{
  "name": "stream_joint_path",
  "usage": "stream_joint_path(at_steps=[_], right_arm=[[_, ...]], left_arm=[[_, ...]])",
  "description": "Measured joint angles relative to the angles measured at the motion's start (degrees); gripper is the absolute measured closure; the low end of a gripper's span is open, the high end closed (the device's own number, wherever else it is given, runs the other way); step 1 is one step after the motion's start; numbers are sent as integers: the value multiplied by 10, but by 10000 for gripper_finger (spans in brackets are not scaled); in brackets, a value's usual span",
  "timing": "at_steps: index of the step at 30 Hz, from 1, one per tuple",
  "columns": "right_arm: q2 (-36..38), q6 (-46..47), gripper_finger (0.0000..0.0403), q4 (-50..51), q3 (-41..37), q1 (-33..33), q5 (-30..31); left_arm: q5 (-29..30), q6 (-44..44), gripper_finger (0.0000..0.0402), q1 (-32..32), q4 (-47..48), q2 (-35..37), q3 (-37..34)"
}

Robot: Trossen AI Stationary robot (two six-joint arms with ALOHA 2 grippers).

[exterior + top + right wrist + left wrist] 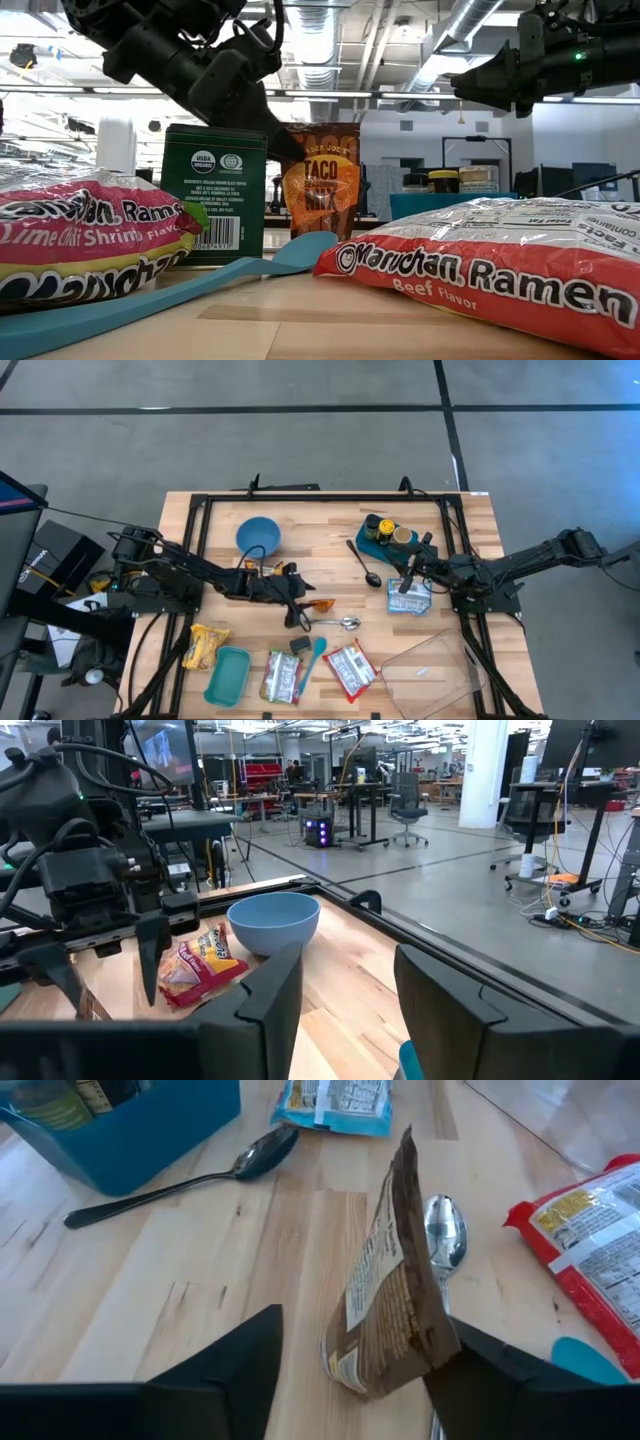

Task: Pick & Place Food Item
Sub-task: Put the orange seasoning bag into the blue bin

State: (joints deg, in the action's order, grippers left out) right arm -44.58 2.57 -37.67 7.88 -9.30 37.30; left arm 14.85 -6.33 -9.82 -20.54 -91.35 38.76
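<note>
**A:** Orange and brown, that taco mix packet is your target. It stands on edge on the wooden counter, just beside the bowl end of the silver spoon, with the blue bowl farther off on its far side.

**B:** And your left gripper?

**A:** It straddles the packet. In the left wrist view one finger presses the packet's flank while the other stands clear of it, so the jaws are parted around it and not yet clenched. You are in the grasp step: the packet is bracketed, still on the counter, not lifted.

**B:** What does your next move call for?

**A:** I judge you should finish the squeeze until both fingers bear on the packet. It is thin and leans, so it may fold or slip toward the silver spoon. Only then lift straight up. The clear tray, well beyond the spoon from the packet, looks a likely place for it, though the task names none.

**B:** And your right gripper?

**A:** It waits beyond the black spoon from the packet, hovering over the blue food pouch. Its jaws stand apart, grasping nothing.
</note>
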Motion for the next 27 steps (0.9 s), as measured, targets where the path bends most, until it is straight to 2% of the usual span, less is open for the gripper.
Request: stream_joint_path(at_steps=[10, 20, 27], right_arm=[[0, 0, 249, 0, 0, 0, 0], [0, 0, 249, 0, 0, 0, 0], [0, 0, 249, 0, 0, -6, 0]], left_arm=[[1, 0, 306, 0, -2, 0, 0], [1, 0, 392, 1, -2, 0, 0], [1, 0, 397, 2, -6, 0, 0]])
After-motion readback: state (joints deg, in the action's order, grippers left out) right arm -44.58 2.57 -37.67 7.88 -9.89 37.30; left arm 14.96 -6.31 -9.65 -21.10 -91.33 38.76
